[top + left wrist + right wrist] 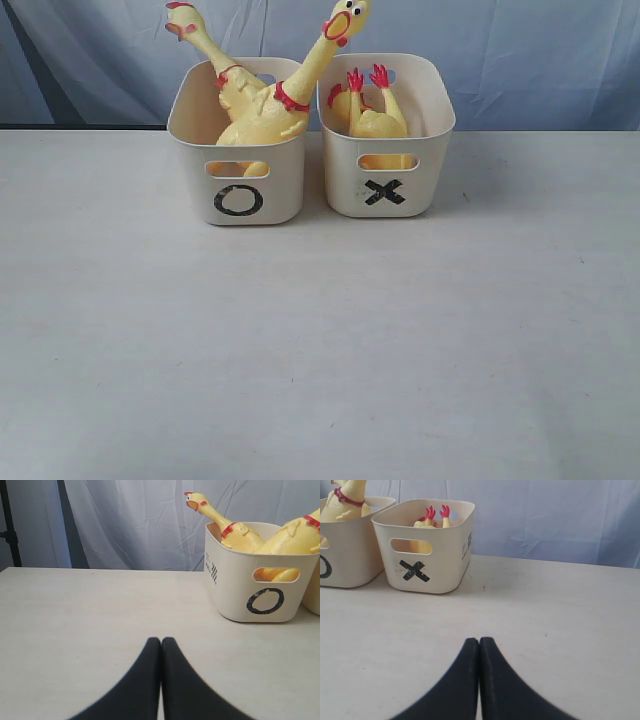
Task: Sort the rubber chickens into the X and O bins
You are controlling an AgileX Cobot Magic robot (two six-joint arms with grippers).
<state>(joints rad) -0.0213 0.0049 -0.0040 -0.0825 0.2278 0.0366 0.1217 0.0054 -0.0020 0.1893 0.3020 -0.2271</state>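
- Two big chickens (265, 120) are stuffed into the O bin (280, 190), on the left in the exterior view. They're too long to fit, so the necks and heads are left poking out over the rim, leaning apart.
- The smaller chickens (375, 122) are dropped head-down in the X bin (420, 190) just beside it, so mostly red feet are seen above the rim. Exactly how many are in there can't be told.
- The bins are set side by side at the back of the table (320, 350) with the marks facing forward, presumably so they can be read.
- No chicken is seen lying on the table, so the sort is judged pretty much done.
- The left gripper (161, 645) is pinched fully closed on nothing and parked over bare table, short of the O bin.
- Same deal for the right gripper (479, 645): jaws pressed together, nothing held, kept well clear of the X bin.
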